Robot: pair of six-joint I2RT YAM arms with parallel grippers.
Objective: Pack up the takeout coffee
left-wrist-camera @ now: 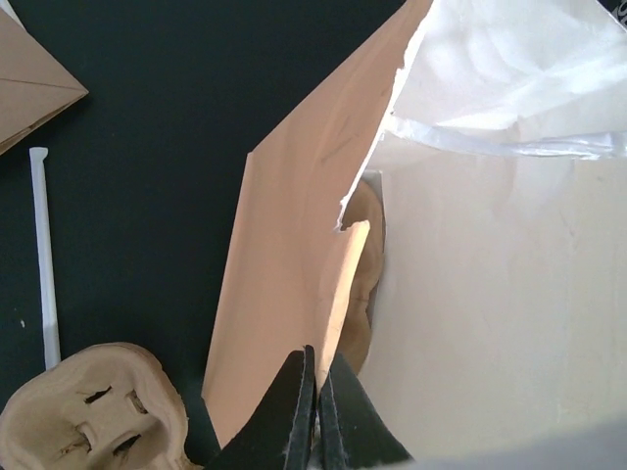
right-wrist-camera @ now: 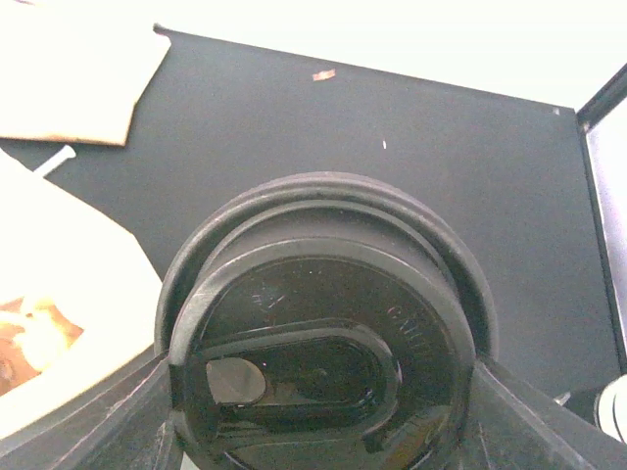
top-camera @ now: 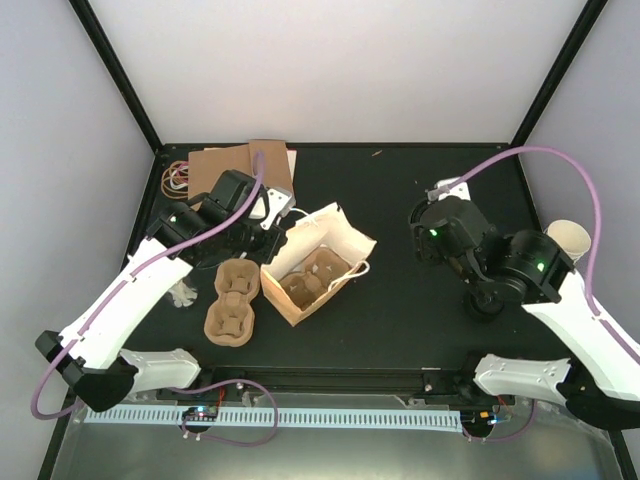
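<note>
One small dark cup with round black plastic lid (right-wrist-camera: pixel 323 323) sits grasped in our right claw (top-camera: pixel 486 298), right of one creased brown paper bag (top-camera: pixel 338 236) whose rim our left claw (left-wrist-camera: pixel 315 416) pinches.

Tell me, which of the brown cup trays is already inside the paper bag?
The tray lying within the open paper bag, mid-table; the other tray lies on the table left of it.

No text can be read for certain. The black lid of the takeout coffee (right-wrist-camera: pixel 323 294) bears faint raised lettering near its right rim and a small moulded mark at upper left, both too blurred to decipher.
</note>
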